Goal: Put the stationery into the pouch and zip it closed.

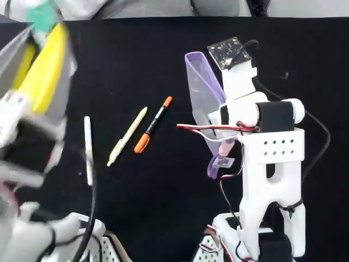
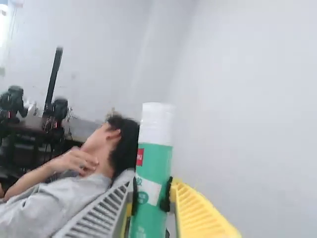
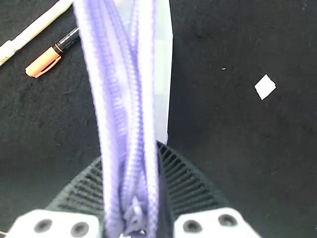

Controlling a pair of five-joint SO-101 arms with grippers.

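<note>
You've got one yellow pen, one orange marker and one white pen on the tabletop. You also have one glue stick and one pouch.

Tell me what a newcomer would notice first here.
The clear pouch with its purple zip stands out, held upright over the black table by the right gripper. The left gripper, up at the far corner, clamps a green glue stick. An orange marker, yellow pen and white pen lie between the arms.

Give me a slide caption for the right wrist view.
Right pincer clamped on the purple pouch at its zipper, orange marker and pale pen on the black table.
</note>
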